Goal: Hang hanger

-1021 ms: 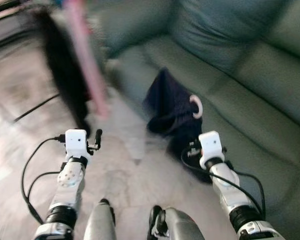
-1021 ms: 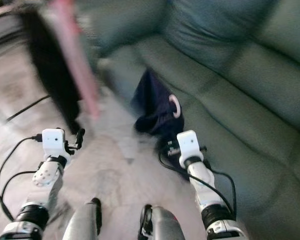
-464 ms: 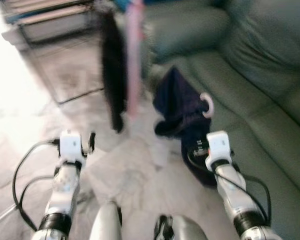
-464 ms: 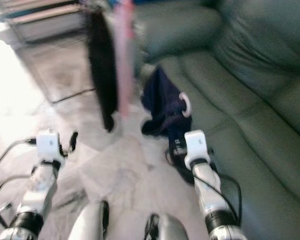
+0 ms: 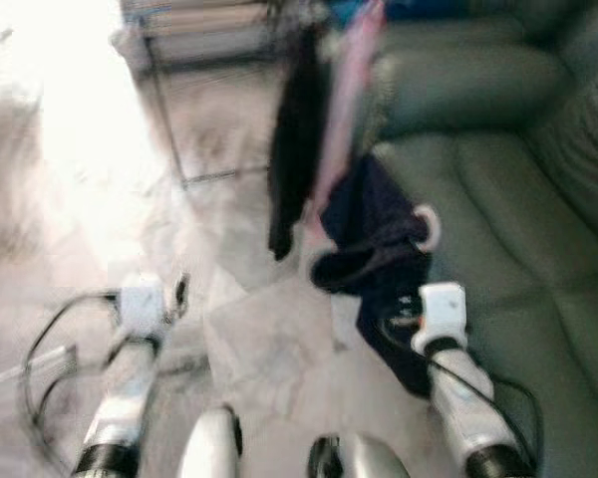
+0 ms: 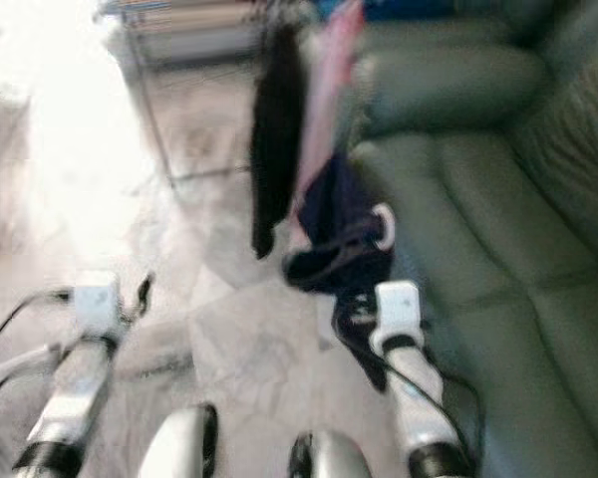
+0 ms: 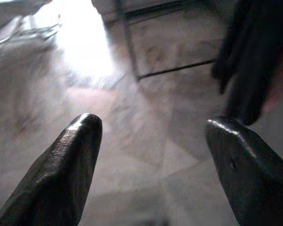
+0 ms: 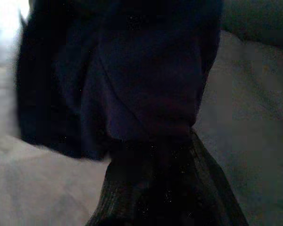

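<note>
Black fingers of the left gripper (image 7: 153,160) are spread wide apart with nothing between them, just pale marble floor (image 7: 146,155) past the tips. Right gripper (image 5: 404,319) is buried in a navy garment (image 5: 374,224), so can't tell if it's clenched or loose; in the right wrist view the dark cloth (image 8: 132,75) covers a lot. A white hanger hook (image 5: 426,227) pokes out of that garment just beyond the right gripper, curling up toward the green leather sofa (image 5: 518,239). Further ahead, 2 garments hang straight down, 1 black (image 5: 294,149) and 1 pink (image 5: 344,110). Pretty blurry overall.
</note>
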{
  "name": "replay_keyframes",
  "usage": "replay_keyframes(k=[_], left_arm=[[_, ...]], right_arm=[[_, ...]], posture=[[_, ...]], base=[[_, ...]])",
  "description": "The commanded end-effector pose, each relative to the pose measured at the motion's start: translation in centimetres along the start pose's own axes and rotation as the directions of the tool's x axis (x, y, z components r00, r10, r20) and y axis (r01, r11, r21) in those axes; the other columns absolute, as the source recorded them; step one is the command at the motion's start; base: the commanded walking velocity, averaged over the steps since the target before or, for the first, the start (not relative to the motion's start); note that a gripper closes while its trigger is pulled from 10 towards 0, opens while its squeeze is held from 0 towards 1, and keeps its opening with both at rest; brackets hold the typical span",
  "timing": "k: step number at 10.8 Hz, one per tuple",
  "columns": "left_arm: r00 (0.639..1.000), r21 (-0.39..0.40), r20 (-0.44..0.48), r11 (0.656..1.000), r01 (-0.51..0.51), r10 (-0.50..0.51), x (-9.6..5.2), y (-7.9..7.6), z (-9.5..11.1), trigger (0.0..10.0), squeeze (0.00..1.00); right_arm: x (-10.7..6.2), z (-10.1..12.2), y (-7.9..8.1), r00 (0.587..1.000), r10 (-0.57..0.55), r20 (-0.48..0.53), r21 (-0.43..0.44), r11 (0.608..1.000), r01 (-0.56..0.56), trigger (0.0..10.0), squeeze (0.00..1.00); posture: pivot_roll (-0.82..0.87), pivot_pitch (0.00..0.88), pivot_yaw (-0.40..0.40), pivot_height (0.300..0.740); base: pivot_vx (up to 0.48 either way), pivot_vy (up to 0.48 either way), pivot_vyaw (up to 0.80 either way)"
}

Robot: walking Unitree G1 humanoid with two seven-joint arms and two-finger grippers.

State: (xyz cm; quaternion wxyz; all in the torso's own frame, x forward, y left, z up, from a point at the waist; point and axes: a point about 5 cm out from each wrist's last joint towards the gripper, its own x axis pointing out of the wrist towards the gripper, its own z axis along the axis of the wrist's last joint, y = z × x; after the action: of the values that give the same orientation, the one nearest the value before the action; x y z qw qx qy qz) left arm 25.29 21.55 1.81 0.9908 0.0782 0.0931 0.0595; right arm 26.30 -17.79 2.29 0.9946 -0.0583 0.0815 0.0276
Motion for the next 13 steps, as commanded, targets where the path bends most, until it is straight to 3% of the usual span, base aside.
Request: replay_keyframes(k=[1, 3, 7, 8, 10, 11, 13], left_arm=[[1.000, -0.007, -0.001, 1.000, 0.015, -0.015, -0.1, -0.6, 0.0, 10.0, 0.00], [0.999, 0.002, 0.005, 0.999, 0.040, -0.040, -0.1, -1.3, 0.2, 10.0, 0.00], [1.000, -0.009, 0.015, 1.000, 0.010, -0.010, 0.5, -0.8, 0.9, 10.0, 0.00], [1.000, -0.009, 0.019, 1.000, 0.005, -0.005, 0.5, -0.8, 0.9, 10.0, 0.00], [0.998, -0.009, 0.051, 0.999, 0.046, -0.046, 0.4, -1.4, 1.2, 10.0, 0.00], [0.996, -0.027, 0.060, 0.998, 0.061, -0.059, 0.5, -1.5, 1.4, 10.0, 0.00], [0.996, -0.036, 0.068, 0.998, 0.052, -0.050, 0.9, -1.3, 1.8, 10.0, 0.00]], right_arm=[[-0.2, 0.4, -0.8, 0.999, -0.028, 0.026, 0.003, 1.000, 0.028, 10.0, 0.00], [-0.3, 0.1, -0.8, 0.999, -0.042, 0.005, 0.057, 0.998, 0.041, 10.0, 0.00], [0.2, 0.9, -0.7, 0.999, -0.035, 0.028, 0.054, 0.998, 0.033, 10.0, 0.00], [0.1, 1.2, -0.4, 0.998, 0.018, 0.058, 0.180, 0.983, -0.028, 10.0, 0.00], [0.6, 0.8, -0.9, 1.000, -0.005, 0.004, 0.140, 0.990, 0.004, 10.0, 0.00], [0.8, 0.9, -0.6, 1.000, 0.014, -0.001, 0.143, 0.990, -0.013, 10.0, 0.00], [1.1, 1.4, 0.0, 1.000, 0.007, 0.009, 0.061, 0.998, -0.008, 10.0, 0.00]], posture=[[-0.04, 0.150, -0.059, 0.740], [-0.04, 0.150, -0.059, 0.740], [-0.04, 0.153, -0.058, 0.740], [-0.04, 0.152, -0.057, 0.740], [-0.04, 0.153, -0.058, 0.740], [-0.04, 0.153, -0.058, 0.740], [-0.04, 0.149, -0.063, 0.740]], base=[[0.000, 0.000, 0.79], [0.000, 0.000, 0.79], [0.000, 0.000, 0.80], [0.000, 0.000, 0.00], [0.142, 0.157, 0.00], [0.326, 0.352, 0.00], [0.332, 0.347, 0.00]])
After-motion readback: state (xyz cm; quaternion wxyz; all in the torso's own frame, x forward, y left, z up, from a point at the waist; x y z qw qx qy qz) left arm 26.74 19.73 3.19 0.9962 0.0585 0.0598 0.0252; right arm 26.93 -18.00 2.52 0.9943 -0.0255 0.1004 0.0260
